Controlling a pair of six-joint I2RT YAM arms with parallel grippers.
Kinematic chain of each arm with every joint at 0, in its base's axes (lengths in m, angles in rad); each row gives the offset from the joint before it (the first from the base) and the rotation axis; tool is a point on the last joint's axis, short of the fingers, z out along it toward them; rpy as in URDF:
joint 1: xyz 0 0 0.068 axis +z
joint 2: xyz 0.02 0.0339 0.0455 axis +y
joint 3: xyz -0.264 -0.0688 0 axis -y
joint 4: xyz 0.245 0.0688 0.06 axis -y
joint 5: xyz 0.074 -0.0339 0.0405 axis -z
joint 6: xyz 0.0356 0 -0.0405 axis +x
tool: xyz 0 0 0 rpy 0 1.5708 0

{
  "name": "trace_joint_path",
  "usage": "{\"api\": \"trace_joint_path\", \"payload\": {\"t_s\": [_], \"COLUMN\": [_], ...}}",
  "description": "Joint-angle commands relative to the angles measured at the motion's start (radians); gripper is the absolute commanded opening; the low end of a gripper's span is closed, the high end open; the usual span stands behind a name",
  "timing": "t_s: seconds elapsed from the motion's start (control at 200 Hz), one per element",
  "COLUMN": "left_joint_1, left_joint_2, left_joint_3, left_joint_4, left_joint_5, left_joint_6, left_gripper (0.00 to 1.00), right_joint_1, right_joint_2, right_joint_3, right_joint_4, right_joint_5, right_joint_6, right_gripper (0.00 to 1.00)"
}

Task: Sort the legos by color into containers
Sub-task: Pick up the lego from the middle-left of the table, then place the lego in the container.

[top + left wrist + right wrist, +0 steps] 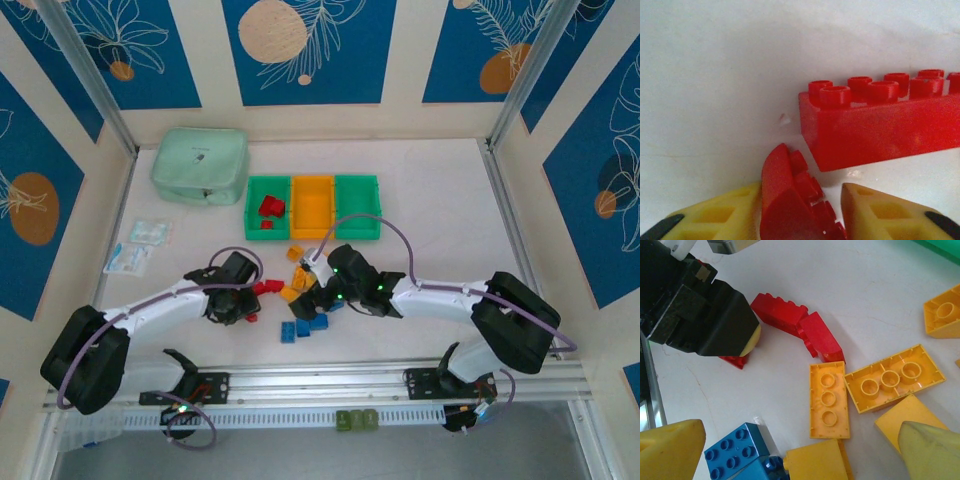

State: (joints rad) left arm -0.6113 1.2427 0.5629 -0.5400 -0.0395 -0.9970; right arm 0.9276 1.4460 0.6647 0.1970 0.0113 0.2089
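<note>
Three bins stand in a row: a green bin [250, 222] holding red legos [270, 206], an orange bin [312, 205] and a second green bin [358, 205]. Loose yellow legos [829, 400], blue legos [737, 447] and red legos [780, 312] lie on the white table in front of them. My left gripper [800, 215] sits low on the table, its yellow fingers [715, 215] pressed against a small tilted red brick [787, 200], with a long red brick [880, 125] just beyond. My right gripper [800, 460] hangs open above the yellow and blue pile, close to my left gripper [243, 305].
A mint zippered pouch [200, 165] lies at the back left beside the bins. Two small plastic packets [140, 245] rest near the left wall. A metal rail [330, 380] runs along the near edge. Both arms meet over the brick pile.
</note>
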Motion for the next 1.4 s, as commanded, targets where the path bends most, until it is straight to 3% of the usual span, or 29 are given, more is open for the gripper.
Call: {"api": "trace_joint_path", "payload": {"t_s": [0.0, 0.355, 0.61, 0.75, 1.015, 1.14, 1.205, 1.395], "left_joint_1": [-0.014, -0.015, -0.012, 0.001, 0.095, 0.135, 0.144, 0.184], "left_joint_2": [-0.029, -0.124, -0.258, -0.248, 0.056, 0.231, 0.317, 0.612], "left_joint_3": [-0.02, -0.044, 0.054, 0.185, 0.468, 0.62, 0.697, 1.002], "left_joint_4": [-0.043, -0.092, -0.238, -0.244, -0.054, 0.001, 0.023, -0.02], "left_joint_5": [-0.036, -0.087, -0.204, -0.279, -0.229, -0.156, -0.133, -0.168], "left_joint_6": [-0.007, 0.015, 0.085, 0.182, 0.377, 0.423, 0.444, 0.522], "left_gripper": [0.37, 0.16, 0.12, 0.11, 0.11, 0.11, 0.11, 0.13], "right_joint_1": [0.005, 0.006, -0.005, -0.025, -0.105, -0.164, -0.17, -0.21], "right_joint_2": [0.011, 0.003, -0.042, -0.069, -0.111, -0.135, -0.15, -0.167], "right_joint_3": [0.01, 0.032, 0.098, 0.132, 0.17, 0.159, 0.145, 0.117], "right_joint_4": [0.012, -0.025, -0.105, -0.166, -0.277, -0.28, -0.286, -0.284], "right_joint_5": [0.003, -0.004, -0.016, -0.002, 0.126, 0.059, 0.086, 0.061], "right_joint_6": [-0.016, -0.003, 0.046, 0.104, 0.201, 0.213, 0.218, 0.241], "right_gripper": [0.99, 0.99, 0.99, 0.99, 0.99, 0.99, 0.99, 0.99]}}
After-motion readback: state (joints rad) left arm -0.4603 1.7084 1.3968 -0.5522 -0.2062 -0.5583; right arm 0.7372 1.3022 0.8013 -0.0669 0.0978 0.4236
